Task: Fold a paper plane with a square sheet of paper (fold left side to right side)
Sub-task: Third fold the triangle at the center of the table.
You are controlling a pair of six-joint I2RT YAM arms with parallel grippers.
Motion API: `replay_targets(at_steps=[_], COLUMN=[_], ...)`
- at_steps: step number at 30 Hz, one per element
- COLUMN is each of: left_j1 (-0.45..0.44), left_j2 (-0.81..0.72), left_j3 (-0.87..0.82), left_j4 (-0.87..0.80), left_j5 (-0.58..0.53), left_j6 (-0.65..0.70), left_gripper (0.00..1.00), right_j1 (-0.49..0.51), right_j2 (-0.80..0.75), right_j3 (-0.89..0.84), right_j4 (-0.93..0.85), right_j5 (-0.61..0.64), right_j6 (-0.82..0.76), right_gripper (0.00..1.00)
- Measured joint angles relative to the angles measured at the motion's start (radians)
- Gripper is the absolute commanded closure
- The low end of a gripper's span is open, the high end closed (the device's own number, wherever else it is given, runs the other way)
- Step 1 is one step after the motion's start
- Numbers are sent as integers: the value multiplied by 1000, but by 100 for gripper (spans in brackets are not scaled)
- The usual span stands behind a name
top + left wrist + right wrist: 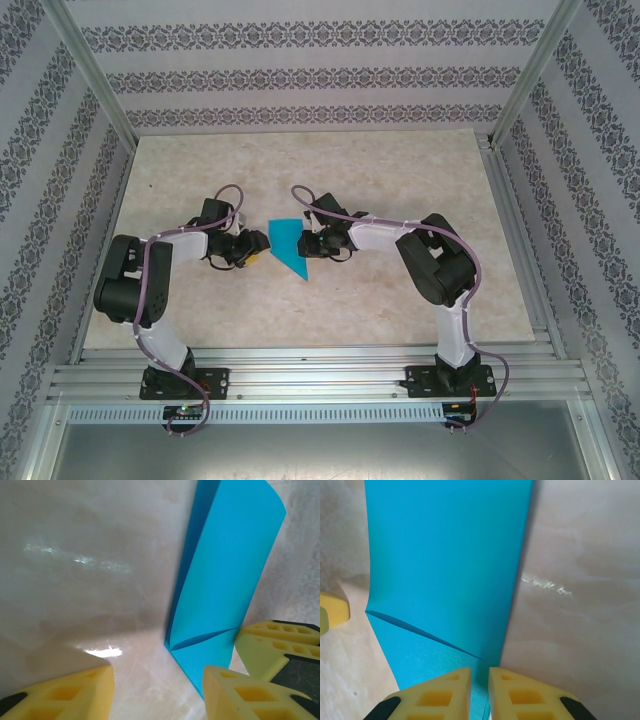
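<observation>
The square sheet of paper (287, 244), bright cyan-blue, lies mid-table, folded over on itself, with a point toward the near side. Its top layer bows up loosely over the lower one (225, 580). My right gripper (480, 676) is shut on the sheet's right edge (445, 565), which runs down between its yellow fingers. It sits at the paper's right side (313, 243). At the paper's left side (250, 251) my left gripper (157, 680) is open, its right finger (235, 692) over the sheet's near corner and nothing between the fingers. A paper plane is out of view.
The pale marbled tabletop (400, 300) is framed by aluminium rails (320, 372) at the near edge and patterned walls (300, 80) on three sides. A yellow finger of the right gripper (280, 642) shows close to my left one.
</observation>
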Motion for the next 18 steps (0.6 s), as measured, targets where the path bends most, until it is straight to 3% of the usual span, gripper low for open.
replay_targets(at_steps=[18], left_j1=[-39], left_j2=[74], left_j3=[58], left_j4=[89], left_j5=[65], left_j6=[-51], left_gripper=[62], right_j1=[0], right_j2=[0], right_j3=[0], right_j4=[-1], right_j5=[0], right_j6=[-18], right_gripper=[83])
